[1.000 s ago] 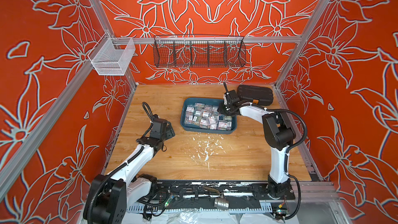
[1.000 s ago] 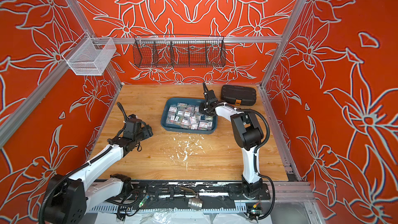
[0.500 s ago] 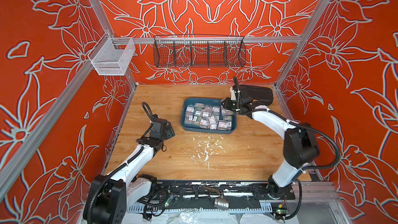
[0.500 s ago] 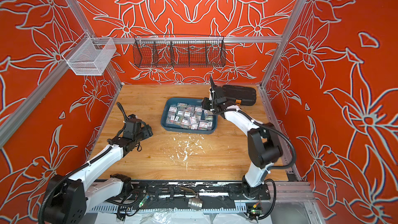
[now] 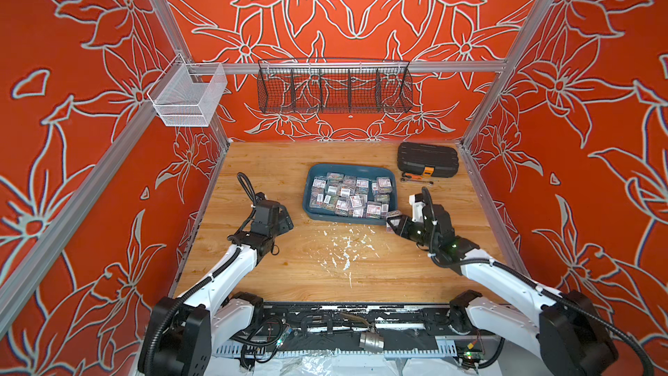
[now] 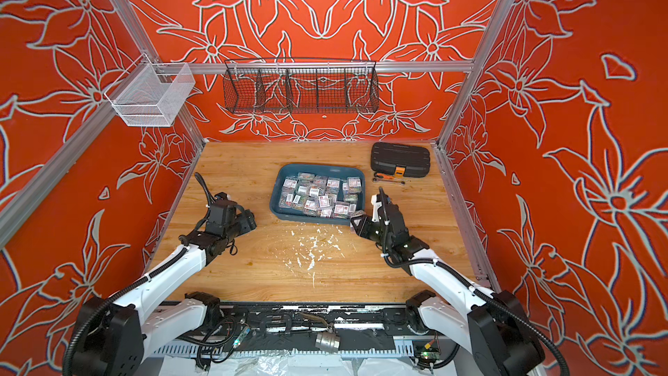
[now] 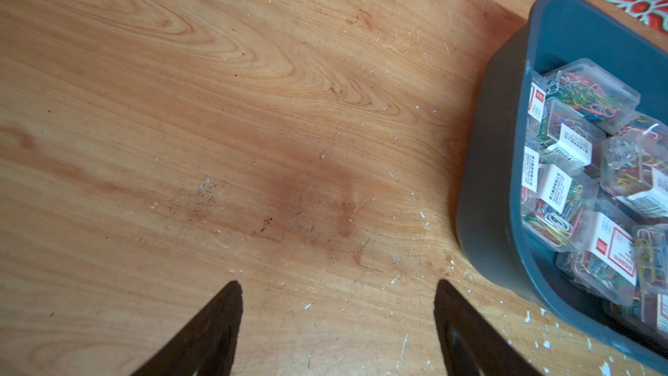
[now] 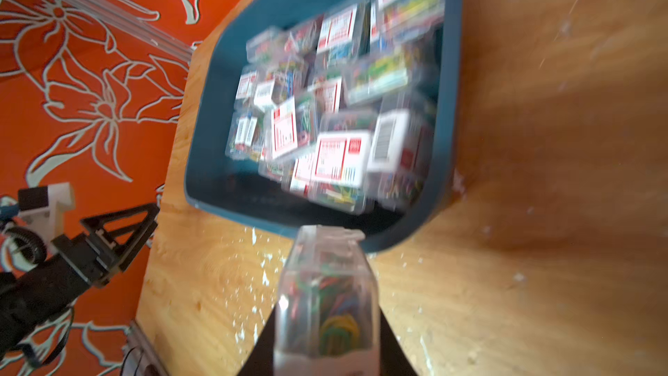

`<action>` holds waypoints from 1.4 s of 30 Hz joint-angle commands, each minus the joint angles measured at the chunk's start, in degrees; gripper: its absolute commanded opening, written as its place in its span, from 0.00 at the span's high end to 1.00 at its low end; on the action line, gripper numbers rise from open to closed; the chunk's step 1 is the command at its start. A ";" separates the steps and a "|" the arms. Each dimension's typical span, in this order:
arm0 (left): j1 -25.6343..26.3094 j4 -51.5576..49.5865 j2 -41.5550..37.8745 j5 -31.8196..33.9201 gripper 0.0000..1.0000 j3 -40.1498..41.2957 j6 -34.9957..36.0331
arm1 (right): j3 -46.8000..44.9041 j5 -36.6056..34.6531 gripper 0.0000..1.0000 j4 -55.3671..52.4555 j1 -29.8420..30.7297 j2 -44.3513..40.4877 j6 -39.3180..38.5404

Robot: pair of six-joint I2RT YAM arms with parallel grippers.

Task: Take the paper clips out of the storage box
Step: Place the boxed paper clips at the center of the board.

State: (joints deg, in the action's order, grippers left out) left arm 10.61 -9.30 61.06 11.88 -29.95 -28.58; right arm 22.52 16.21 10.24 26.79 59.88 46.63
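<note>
The storage box [image 5: 347,167] [image 6: 319,167] is a dark teal tray at mid-table, and it also shows in the left wrist view [image 7: 480,189] and the right wrist view [image 8: 217,110]. Several clear boxes of paper clips [image 5: 346,194] [image 6: 318,195] [image 7: 578,182] [image 8: 339,153] fill it. My right gripper [image 5: 393,220] [image 6: 356,219] [image 8: 327,311] is shut on one clear box of coloured paper clips [image 8: 325,283], just off the tray's near right corner. My left gripper [image 5: 285,218] [image 6: 249,221] [image 7: 337,283] hangs open over bare wood left of the tray, holding nothing.
A black ribbed case [image 5: 427,159] [image 6: 400,159] lies at the back right, with a small orange-and-black tool [image 5: 415,177] in front of it. White flecks [image 5: 343,247] dot the wood before the tray. A black wire basket [image 5: 334,90] and a white mesh basket [image 5: 188,99] hang on the walls.
My right arm has swung back from the tray's far right side to its near right corner, carrying a box of paper clips. The left arm has stayed still.
</note>
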 commanded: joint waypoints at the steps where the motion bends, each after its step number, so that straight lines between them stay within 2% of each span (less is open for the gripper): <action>1: 0.22 0.66 -0.88 0.34 0.19 0.69 -0.98 | -2.20 1.53 0.84 12.80 3.97 1.39 6.10; 8: 0.20 0.62 -0.09 0.78 0.19 0.30 -1.13 | -1.34 1.01 0.87 27.43 10.73 16.59 8.75; 14: 0.20 0.23 0.20 0.80 0.19 0.07 -1.24 | 2.87 3.74 0.88 38.81 12.65 31.55 11.65; 18: 0.20 0.16 -0.06 0.86 0.19 0.16 -1.37 | 3.92 2.13 0.88 43.49 13.12 38.12 13.55; 24: 0.20 0.16 -0.06 1.04 0.19 0.16 -1.46 | 8.46 -1.12 0.88 38.66 13.08 42.71 12.40; 28: 0.20 0.16 -0.11 1.13 0.19 0.20 -1.48 | 12.22 -5.36 0.87 30.92 12.47 43.42 9.56; 37: 0.20 0.15 -0.05 0.96 0.18 0.16 -1.45 | 15.40 -7.07 0.80 28.57 11.15 45.88 8.28; 40: 0.22 0.15 -0.14 0.89 0.19 0.25 -1.35 | 15.36 -9.78 0.75 25.16 11.18 44.02 7.22; 42: 0.20 0.16 -0.21 0.86 0.19 0.25 -1.32 | 15.45 -10.89 0.68 22.46 11.18 42.81 6.48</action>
State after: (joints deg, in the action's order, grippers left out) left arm 10.61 -9.30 61.04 11.94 -29.95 -28.82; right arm 37.23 11.14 38.74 38.74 103.88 54.26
